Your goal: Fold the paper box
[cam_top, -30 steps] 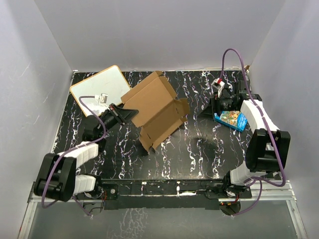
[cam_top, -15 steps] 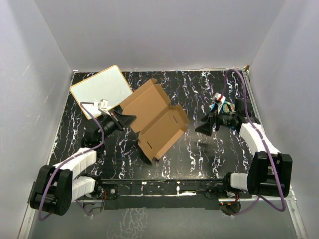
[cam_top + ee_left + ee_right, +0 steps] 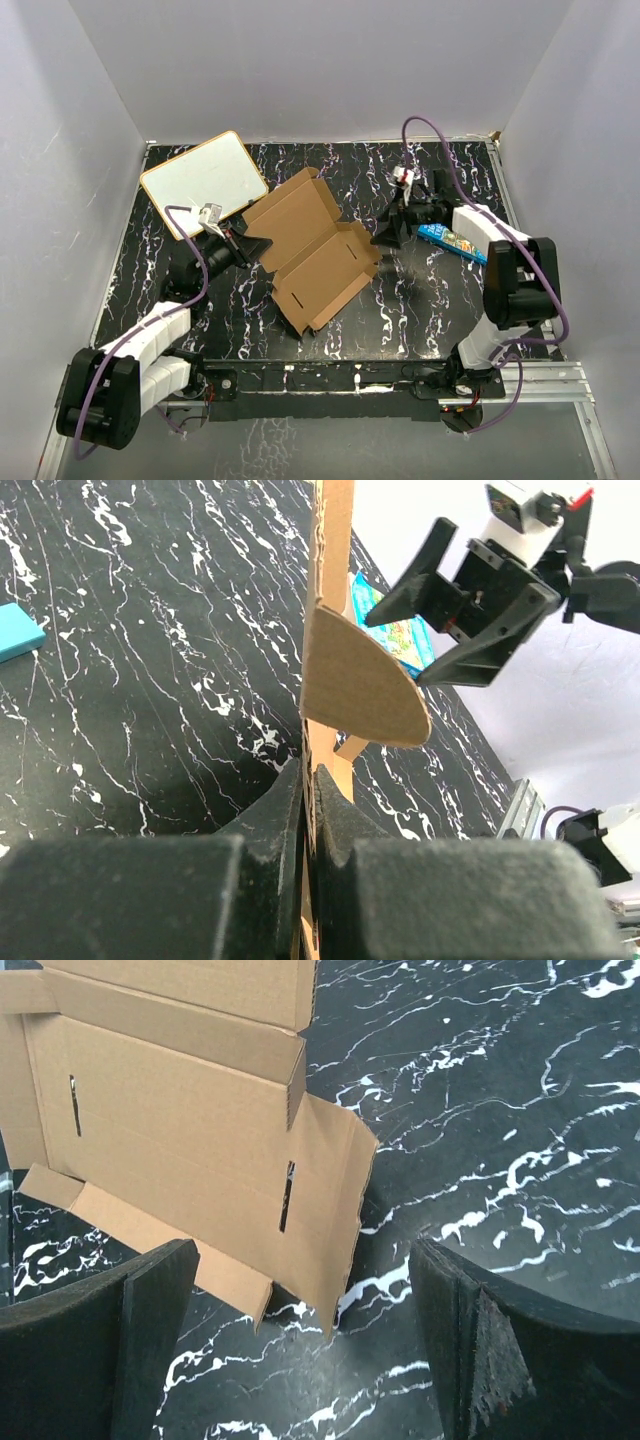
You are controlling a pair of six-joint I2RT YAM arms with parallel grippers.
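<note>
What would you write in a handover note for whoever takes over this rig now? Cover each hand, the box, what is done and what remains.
Left hand: shut on the paper box at its left edge.
Right hand: open, gripping nothing, by the box's right edge.
Box: mid-table, opened out, some flaps partly raised along creases.
Done: blank gripped only; no wall locked.
Left: fold up walls, tuck tabs into slots.

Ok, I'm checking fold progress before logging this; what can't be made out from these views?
Left wrist: paper box is edge-on, so its panels don't show.
Right wrist: the frame's top and left edges cut off the paper box.
Top: blue printed box is partly under the right arm, its print too small to read.
</note>
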